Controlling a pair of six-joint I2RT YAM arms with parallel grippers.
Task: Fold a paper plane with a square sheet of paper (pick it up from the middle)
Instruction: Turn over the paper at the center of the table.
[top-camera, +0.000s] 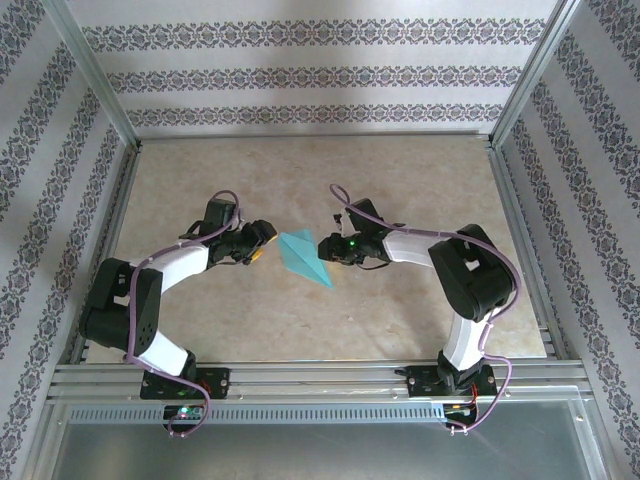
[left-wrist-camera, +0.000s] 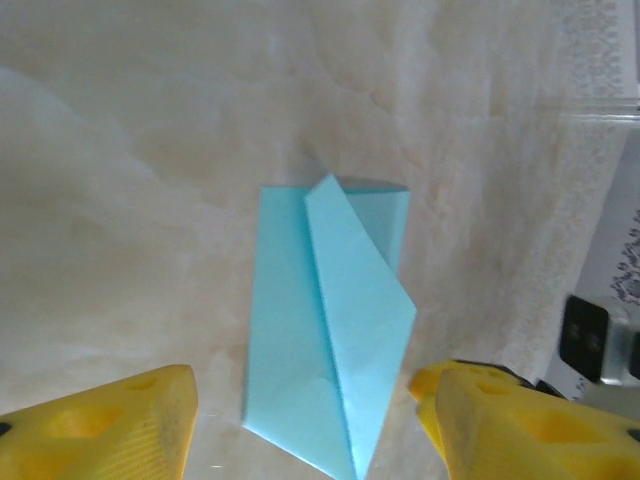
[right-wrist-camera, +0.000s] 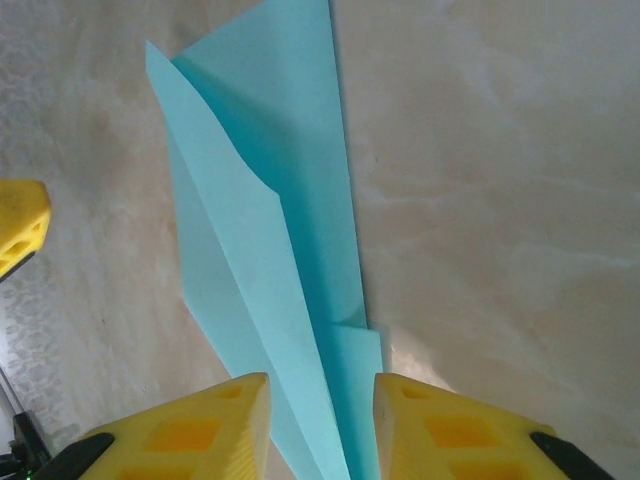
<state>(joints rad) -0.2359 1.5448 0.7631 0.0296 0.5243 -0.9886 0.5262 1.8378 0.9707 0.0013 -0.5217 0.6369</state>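
Left claw is more than half open and holds nothing. The square sheet of paper lies flat on the tabletop, just ahead of this claw and between the lines of its two yellow fingers, touching neither. Facing it across the sheet, right claw is only partly open. Its fingers sit either side of the paper's narrow end, and the sheet runs through the gap and away in front of it. No pinch is visible, so it reads as not clamped, though light contact at the finger edges can't be ruled out.

Progress: the sheet is already folded into a long pointed kite shape. Side flaps are turned in toward a centre line, and one flap edge lifts slightly off the layer below. The nose folds look done, so this is somewhere around the middle of the task. Likely left: crease it in half along the spine, then fold the wings down. Nothing wing-like shows yet.

Count: one sheet of paper, two claws, two fingers on each.
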